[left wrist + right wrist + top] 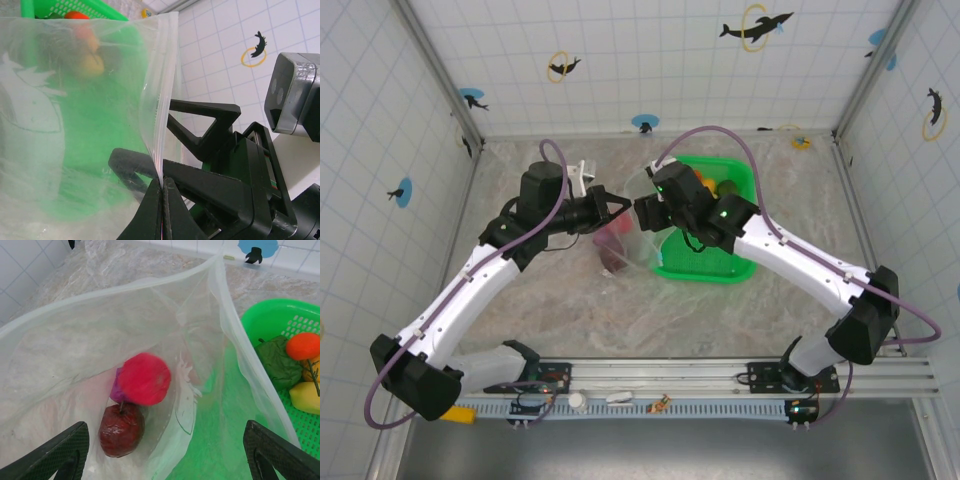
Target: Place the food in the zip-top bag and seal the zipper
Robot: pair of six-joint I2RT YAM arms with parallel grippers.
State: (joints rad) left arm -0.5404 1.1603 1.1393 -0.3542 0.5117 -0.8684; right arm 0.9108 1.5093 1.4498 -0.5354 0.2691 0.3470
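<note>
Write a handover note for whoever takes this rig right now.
Left hand: shut on the zip-top bag edge, holding the mouth up.
Right hand: open, above the bag mouth.
Done: red food, maroon food and purple food are in the bag.
To do: orange food, yellow food and dark green food lie in the green basket; the zipper is unsealed.

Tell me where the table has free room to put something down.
Free: the table in front of the bag, between the left arm and right arm; also right of the basket. Crowded: around bag and basket.
</note>
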